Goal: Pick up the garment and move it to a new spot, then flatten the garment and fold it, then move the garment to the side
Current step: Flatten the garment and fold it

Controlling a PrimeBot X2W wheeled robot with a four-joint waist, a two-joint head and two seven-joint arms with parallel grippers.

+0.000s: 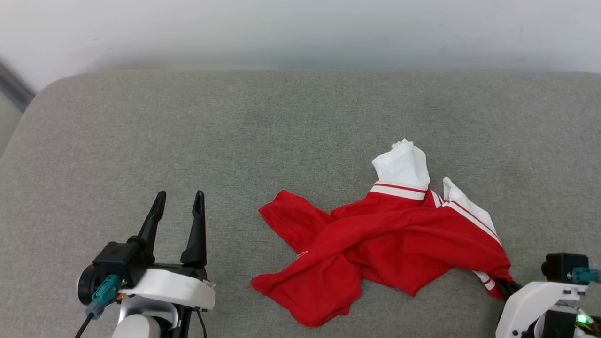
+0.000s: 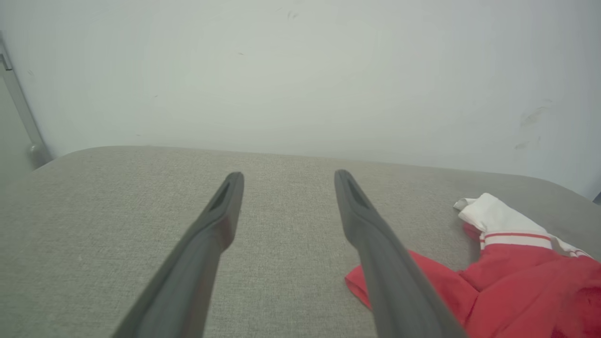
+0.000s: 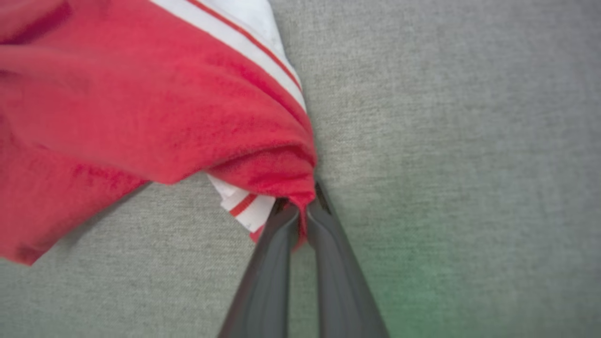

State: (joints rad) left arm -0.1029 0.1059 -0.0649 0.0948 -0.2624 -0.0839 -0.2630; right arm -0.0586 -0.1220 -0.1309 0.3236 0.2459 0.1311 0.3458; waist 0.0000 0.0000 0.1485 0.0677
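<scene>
The garment point(image 1: 385, 234) lies crumpled on the grey cushion, red with white sleeves and red-striped trim bunched at its far right. My right gripper point(image 1: 506, 284) is shut on the garment's right edge; in the right wrist view its fingertips point(image 3: 303, 206) pinch red cloth point(image 3: 164, 117), which lifts off the surface there. To the garment's left my left gripper point(image 1: 181, 199) stands open over bare cushion, holding nothing. The left wrist view has that gripper point(image 2: 287, 177) with fingers spread and the garment point(image 2: 516, 281) at its lower right.
The grey fabric cushion point(image 1: 188, 131) spans the scene, its rounded far-left corner point(image 1: 51, 87) near a pale wall point(image 1: 300, 33). A grey post point(image 2: 21, 108) stands at the far left by the wall. Bare cushion lies left of and beyond the garment.
</scene>
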